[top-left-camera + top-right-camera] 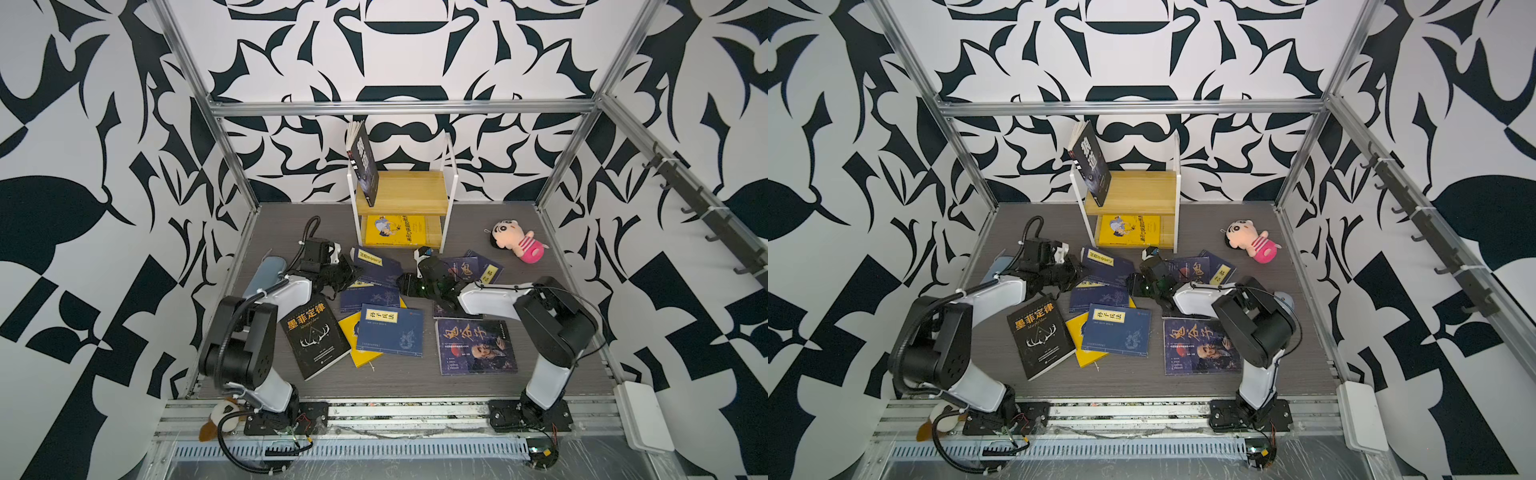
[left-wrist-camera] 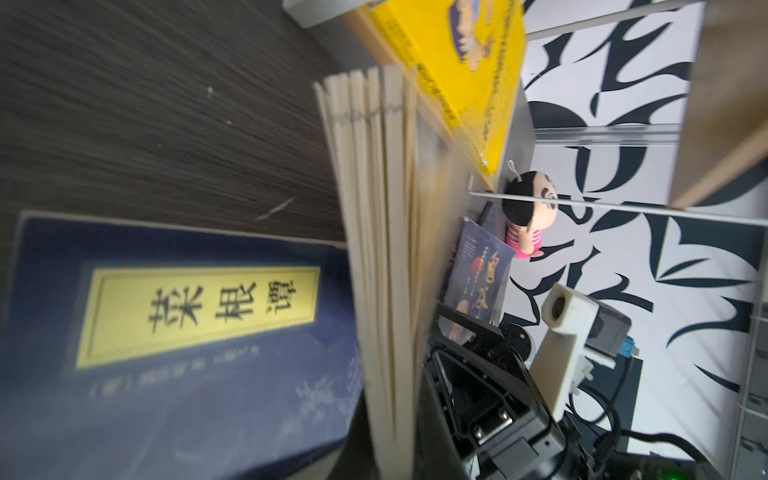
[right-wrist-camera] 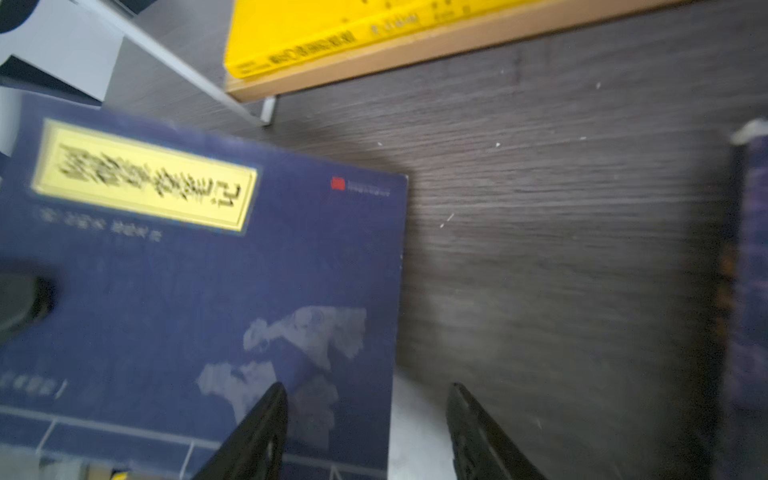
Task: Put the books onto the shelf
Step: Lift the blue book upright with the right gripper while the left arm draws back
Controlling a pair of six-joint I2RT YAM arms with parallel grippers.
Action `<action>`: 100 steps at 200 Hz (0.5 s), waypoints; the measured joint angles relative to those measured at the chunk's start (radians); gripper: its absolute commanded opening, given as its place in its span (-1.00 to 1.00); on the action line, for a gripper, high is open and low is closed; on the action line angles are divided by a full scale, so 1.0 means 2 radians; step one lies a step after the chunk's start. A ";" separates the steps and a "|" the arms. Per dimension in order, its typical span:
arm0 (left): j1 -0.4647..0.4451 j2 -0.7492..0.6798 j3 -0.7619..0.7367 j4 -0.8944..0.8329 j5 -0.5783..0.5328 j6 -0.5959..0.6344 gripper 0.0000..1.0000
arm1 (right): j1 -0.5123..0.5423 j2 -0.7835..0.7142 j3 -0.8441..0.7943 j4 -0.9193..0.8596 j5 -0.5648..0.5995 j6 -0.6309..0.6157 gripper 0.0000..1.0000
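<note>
**A:** L end effector (image 1: 353, 270): pressed together, pinching the edge of a navy book (image 1: 378, 264). The left wrist view shows its page block fanned out right in front.

**B:** Copy. That book's tipped up on the pile, mid desk (image 1: 415, 382), just in front of the shelf (image 1: 401, 193).

**A:** R end effector (image 3: 366, 388)?

**B:** Spread wide, holding nothing. One finger's over the same navy cover, the other over bare desk. Contact? Can't tell, the view's blurred.

**A:** Shelf?

**B:** Black book (image 1: 365, 166) stands on the top board, leaning vs. the left frame. Yellow book (image 1: 395, 230) lies flat on the lower board.

**A:** Others lie flat on the desk — antler book (image 1: 316, 338) by the L arm, front navy book (image 1: 390, 330) overlapping a yellow one, portrait book (image 1: 476, 347) by the R arm.

**B:** Plush doll (image 1: 517, 241) lies right of the shelf, well apart from the pile.
</note>
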 measured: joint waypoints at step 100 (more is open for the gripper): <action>0.006 -0.080 -0.002 -0.056 0.015 0.048 -1.00 | 0.153 -0.159 -0.015 -0.101 0.198 -0.235 0.38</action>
